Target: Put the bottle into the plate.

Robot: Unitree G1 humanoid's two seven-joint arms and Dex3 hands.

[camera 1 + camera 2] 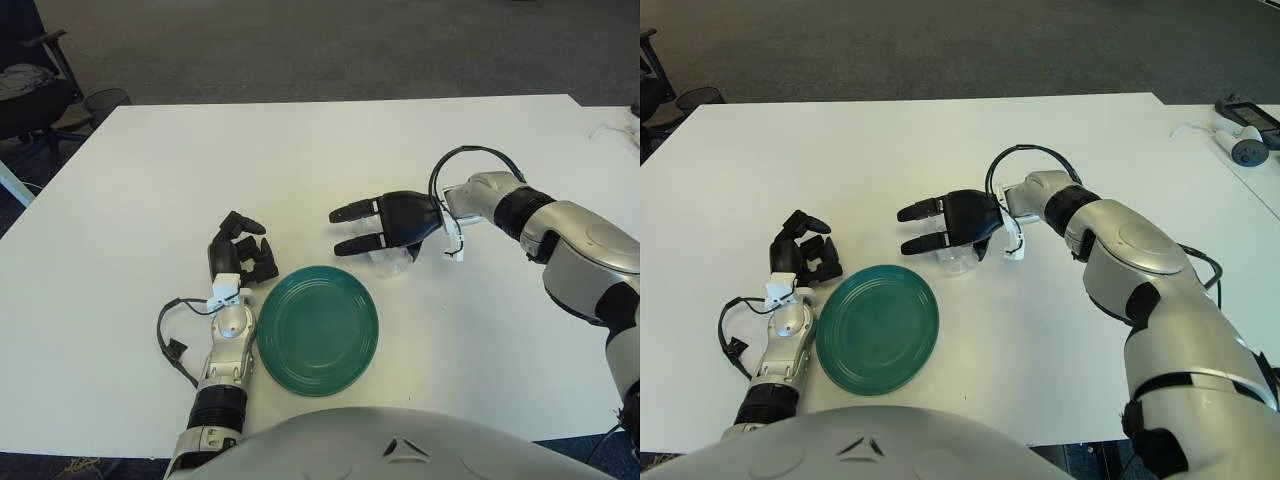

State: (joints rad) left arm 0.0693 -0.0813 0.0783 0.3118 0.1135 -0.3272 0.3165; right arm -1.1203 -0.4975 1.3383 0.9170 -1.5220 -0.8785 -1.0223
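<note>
A small clear plastic bottle [392, 263] lies on the white table just beyond the right rim of the green plate [318, 330]. My right hand [345, 228] is over it, palm covering most of it, with two fingers stretched out straight to the left and not wrapped around it. The bottle also shows under the palm in the right eye view [958, 263]. My left hand [240, 252] shows beside the plate's left rim, fingers loosely curled and holding nothing.
The white table [300, 160] stretches far to the back and left. A dark office chair [25, 90] and a bin [105, 100] stand off its back left corner. Small devices [1245, 140] lie on a second table at the right.
</note>
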